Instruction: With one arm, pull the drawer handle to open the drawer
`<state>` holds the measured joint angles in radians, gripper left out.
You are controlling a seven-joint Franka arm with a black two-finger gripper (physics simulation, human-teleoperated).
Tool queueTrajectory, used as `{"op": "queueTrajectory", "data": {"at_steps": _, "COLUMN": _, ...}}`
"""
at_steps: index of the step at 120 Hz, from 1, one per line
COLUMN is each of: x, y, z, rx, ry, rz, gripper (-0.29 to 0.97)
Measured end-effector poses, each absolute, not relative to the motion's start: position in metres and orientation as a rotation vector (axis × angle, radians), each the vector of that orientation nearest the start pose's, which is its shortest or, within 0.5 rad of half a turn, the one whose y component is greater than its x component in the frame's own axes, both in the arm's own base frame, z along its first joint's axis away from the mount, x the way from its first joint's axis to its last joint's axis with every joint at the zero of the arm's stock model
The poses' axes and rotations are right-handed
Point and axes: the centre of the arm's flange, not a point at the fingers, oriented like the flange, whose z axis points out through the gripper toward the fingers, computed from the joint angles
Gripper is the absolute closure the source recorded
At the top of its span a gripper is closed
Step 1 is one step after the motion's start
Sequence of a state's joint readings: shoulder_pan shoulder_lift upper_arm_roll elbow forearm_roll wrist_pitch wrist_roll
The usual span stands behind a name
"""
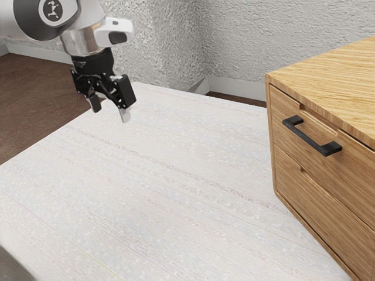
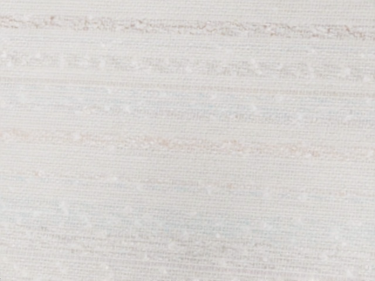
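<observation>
A wooden cabinet [image 1: 345, 82] stands at the exterior view's right, on the white table [image 1: 176, 193]. Its upper drawer [image 1: 319, 149] sits flush with the cabinet front and carries a black bar handle [image 1: 311, 136]. My gripper [image 1: 110, 111] hangs above the table at the upper left, far from the handle. Its fingers stand apart with nothing between them, so it is open. The wrist view looks straight down on the table's pale woven surface [image 2: 187, 140].
A second drawer front [image 1: 328, 205] lies below the upper one. A textured grey wall [image 1: 234, 35] rises behind the table, and dark brown floor [image 1: 29, 99] shows at the left. Wide bare tabletop lies between my hand and the cabinet.
</observation>
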<state>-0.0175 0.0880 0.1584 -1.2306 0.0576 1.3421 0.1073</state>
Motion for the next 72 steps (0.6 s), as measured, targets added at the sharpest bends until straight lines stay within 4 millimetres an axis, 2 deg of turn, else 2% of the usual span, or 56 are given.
{"op": "queueTrajectory", "data": {"at_steps": 14, "x": 0.545, "y": 0.079, "z": 0.712, "rx": -3.071, "ry": -0.058, "rz": -0.018, "gripper": 0.00}}
{"op": "queueTrajectory", "data": {"at_steps": 17, "x": 0.544, "y": 0.079, "z": 0.717, "rx": -3.070, "ry": -0.057, "rz": -0.033, "gripper": 0.00}}
{"op": "queueTrajectory", "data": {"at_steps": 18, "x": 0.542, "y": 0.079, "z": 0.722, "rx": -3.069, "ry": -0.056, "rz": -0.049, "gripper": 0.00}}
{"op": "queueTrajectory", "data": {"at_steps": 23, "x": 0.510, "y": 0.072, "z": 0.791, "rx": -3.048, "ry": -0.043, "rz": -0.269, "gripper": 0.00}}
{"op": "queueTrajectory", "data": {"at_steps": 28, "x": 0.474, "y": 0.062, "z": 0.843, "rx": -3.027, "ry": -0.019, "rz": -0.439, "gripper": 0.00}}
{"op": "queueTrajectory", "data": {"at_steps": 32, "x": 0.454, "y": 0.055, "z": 0.866, "rx": -3.013, "ry": 0.000, "rz": -0.515, "gripper": 0.00}}
{"op": "queueTrajectory", "data": {"at_steps": 36, "x": 0.443, "y": 0.045, "z": 0.878, "rx": -3.006, "ry": 0.030, "rz": -0.554, "gripper": 0.00}}
{"op": "queueTrajectory", "data": {"at_steps": 47, "x": 0.438, "y": -0.002, "z": 0.885, "rx": -3.008, "ry": 0.189, "rz": -0.587, "gripper": 0.00}}
{"op": "queueTrajectory", "data": {"at_steps": 53, "x": 0.440, "y": -0.018, "z": 0.884, "rx": -3.009, "ry": 0.247, "rz": -0.590, "gripper": 0.00}}
{"op": "queueTrajectory", "data": {"at_steps": 60, "x": 0.448, "y": -0.023, "z": 0.879, "rx": -3.008, "ry": 0.264, "rz": -0.586, "gripper": 0.00}}
{"op": "queueTrajectory", "data": {"at_steps": 72, "x": 0.470, "y": -0.017, "z": 0.859, "rx": -3.013, "ry": 0.248, "rz": -0.538, "gripper": 0.00}}
